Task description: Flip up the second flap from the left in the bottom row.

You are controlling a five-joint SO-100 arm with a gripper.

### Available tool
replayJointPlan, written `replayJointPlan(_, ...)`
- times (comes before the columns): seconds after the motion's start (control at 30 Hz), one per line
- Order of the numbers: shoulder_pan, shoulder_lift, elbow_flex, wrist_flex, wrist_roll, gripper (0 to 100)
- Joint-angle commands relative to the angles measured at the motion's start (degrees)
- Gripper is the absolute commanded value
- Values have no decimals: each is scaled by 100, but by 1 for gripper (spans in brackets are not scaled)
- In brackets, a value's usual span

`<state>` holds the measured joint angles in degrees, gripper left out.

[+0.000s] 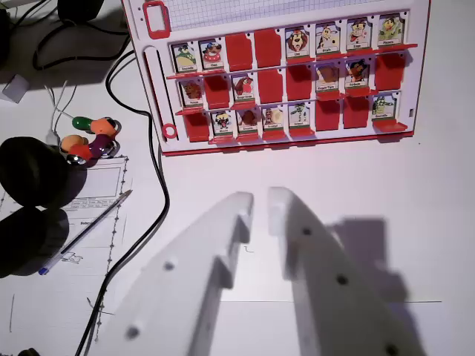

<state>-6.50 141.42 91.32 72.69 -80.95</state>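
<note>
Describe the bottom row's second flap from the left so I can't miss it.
On the red board, take the row nearest the gripper. Its leftmost flap is plain red; the target flap beside it shows a picture card.

Hand [260, 202]: matt white plastic. Game board [276, 74]: glossy red plastic. Table [415, 185]: smooth white. Cable [156, 178]: black rubbery.

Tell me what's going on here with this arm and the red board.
A robot arm's white gripper hovers over the white table, short of the red game board and holding nothing; its jaws stand slightly apart. The board has three rows of character flaps, some standing up with pictures showing, others lying flat and red. In the bottom row, the second flap from the left appears to be upright already. Off to the wrist view's left lie a black cable, a pen and papers.
</note>
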Motion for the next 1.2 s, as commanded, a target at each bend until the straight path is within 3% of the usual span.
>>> replayJointPlan(0.0,-88,-97,-554,9,35,2)
replayJointPlan(0.7,-193,-1608,-1670,492,352,2)
replayJointPlan(1.03,-483,-2619,-2092,545,642,2)
replayJointPlan(1.17,-615,-3437,-2830,879,879,2)
